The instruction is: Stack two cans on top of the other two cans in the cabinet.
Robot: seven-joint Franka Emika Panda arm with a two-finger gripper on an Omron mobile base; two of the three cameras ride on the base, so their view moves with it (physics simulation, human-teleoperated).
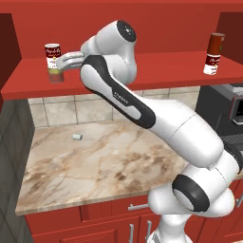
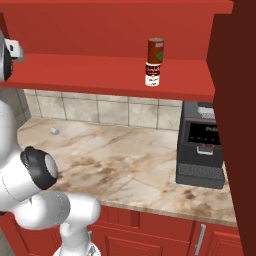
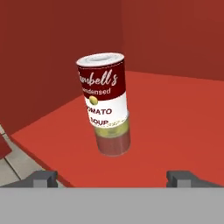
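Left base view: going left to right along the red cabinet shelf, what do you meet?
Red-and-white soup can on a yellow-green and dull red can → open two-finger gripper right beside that stack → the arm's white wrist → dark red can on another red-and-white soup can.

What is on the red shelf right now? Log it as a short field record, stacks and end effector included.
shelf: long red shelf of the cabinet
left stack: red-and-white soup can on top of the yellow-green and dull red can, leaning a little in the hand view
right stack: dark red can on top of the second soup can
end effector: open, beside the left stack, holding nothing
fingertips: apart, short of the left stack
counter: marble counter with a small pale object
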